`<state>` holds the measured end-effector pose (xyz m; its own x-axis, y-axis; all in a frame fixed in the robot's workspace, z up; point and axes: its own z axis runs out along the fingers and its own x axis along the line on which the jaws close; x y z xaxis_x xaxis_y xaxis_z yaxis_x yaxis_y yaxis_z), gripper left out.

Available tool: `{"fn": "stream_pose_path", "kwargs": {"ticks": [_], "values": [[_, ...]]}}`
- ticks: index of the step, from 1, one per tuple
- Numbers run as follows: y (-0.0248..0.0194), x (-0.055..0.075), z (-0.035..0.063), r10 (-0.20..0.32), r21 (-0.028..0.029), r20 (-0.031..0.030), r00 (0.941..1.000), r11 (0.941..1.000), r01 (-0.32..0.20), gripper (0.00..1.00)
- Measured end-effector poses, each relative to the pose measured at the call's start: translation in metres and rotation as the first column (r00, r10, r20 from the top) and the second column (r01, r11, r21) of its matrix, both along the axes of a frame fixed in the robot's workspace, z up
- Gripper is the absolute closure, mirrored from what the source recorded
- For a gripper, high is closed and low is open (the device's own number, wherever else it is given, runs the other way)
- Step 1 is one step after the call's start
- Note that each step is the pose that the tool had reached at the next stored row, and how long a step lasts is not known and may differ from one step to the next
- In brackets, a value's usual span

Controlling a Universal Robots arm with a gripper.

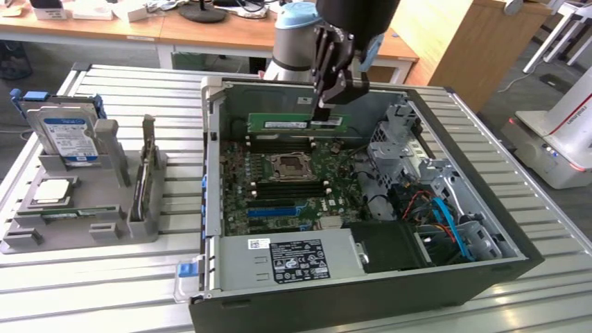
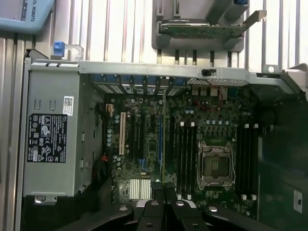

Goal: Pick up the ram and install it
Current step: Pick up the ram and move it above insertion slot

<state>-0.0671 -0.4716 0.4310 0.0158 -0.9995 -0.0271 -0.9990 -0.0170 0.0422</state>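
Observation:
The ram (image 1: 298, 123) is a long green stick with a white label, hanging level above the back of the motherboard (image 1: 287, 201) inside the open computer case (image 1: 370, 291). My gripper (image 1: 322, 115) is shut on its right end from above. In the wrist view the ram (image 2: 163, 139) shows edge-on as a thin line running out from between my gripper (image 2: 163, 188) fingers. Black memory slots (image 2: 185, 154) lie on both sides of the processor socket (image 2: 215, 166); the stick hangs over the board beside the nearer set, apart from them.
On the exterior view's left a grey parts holder (image 1: 138, 229) carries a blue-labelled hard drive (image 1: 69, 139), a square silver processor (image 1: 54, 191) and an upright card (image 1: 146, 173). Drive cages and blue cables (image 1: 444, 208) crowd the case's right side. The power supply (image 1: 296, 260) sits at the front.

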Motion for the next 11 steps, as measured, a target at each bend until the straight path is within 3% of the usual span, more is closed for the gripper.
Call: {"fn": "stream_pose_path", "kwargs": {"ticks": [7,11], "values": [[-0.0007,0.020,0.0000,0.000,-0.0001,0.0000,1.0000,1.0000,0.000,0.88],[-0.0007,0.021,0.0000,0.000,0.0000,0.0000,1.0000,1.0000,0.000,0.88]]}}
